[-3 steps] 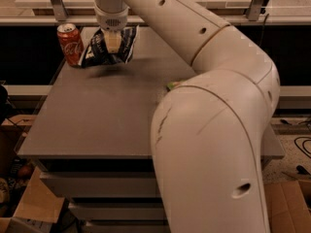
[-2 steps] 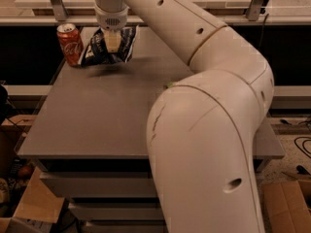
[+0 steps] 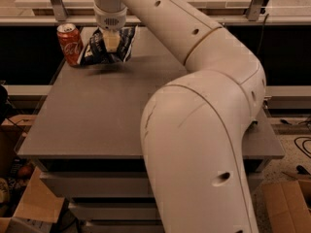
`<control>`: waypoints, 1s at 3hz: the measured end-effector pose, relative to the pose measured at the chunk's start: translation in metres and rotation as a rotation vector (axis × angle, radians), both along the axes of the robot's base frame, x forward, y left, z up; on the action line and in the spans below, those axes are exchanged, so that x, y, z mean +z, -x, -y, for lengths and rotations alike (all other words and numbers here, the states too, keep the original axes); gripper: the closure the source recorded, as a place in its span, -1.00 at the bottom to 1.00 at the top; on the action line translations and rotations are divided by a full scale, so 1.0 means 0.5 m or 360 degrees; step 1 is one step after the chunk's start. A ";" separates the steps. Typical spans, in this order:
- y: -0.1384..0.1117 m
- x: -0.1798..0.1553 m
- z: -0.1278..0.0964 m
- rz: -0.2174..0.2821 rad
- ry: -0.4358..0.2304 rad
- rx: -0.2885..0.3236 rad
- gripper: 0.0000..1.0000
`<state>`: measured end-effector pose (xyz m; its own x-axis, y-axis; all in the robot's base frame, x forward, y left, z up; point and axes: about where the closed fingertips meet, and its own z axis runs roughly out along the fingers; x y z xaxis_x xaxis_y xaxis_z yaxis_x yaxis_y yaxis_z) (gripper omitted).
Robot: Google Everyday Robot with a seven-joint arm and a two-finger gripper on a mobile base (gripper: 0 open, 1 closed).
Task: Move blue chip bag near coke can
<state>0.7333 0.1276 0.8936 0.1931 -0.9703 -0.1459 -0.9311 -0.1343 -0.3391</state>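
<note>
The blue chip bag [image 3: 124, 42] is dark navy and crinkly, at the far left of the grey table [image 3: 97, 115]. It hangs just above the top, with a shadow under it. The coke can [image 3: 69, 44] stands upright right beside the bag's left edge, at the table's far left corner. My gripper [image 3: 112, 41] comes down from above onto the middle of the bag and is opening. My arm hides the table's right part.
A metal frame with posts [image 3: 55, 1] runs behind the table. Cardboard boxes [image 3: 34, 203] lie on the floor at the lower left and another [image 3: 286, 203] at the lower right. Cables [image 3: 301, 144] lie at the right.
The bag, can and gripper stay in place. My gripper has started to open, and my arm's large near segment has shifted slightly to the left.
</note>
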 end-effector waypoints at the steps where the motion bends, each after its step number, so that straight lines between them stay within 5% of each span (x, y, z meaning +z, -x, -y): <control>1: -0.002 -0.005 -0.003 -0.0017 -0.0003 0.0003 -0.76; 2: -0.004 -0.012 -0.006 -0.0040 -0.0004 0.0009 -1.00; 3: -0.006 -0.016 -0.010 -0.0060 -0.0007 0.0016 -1.00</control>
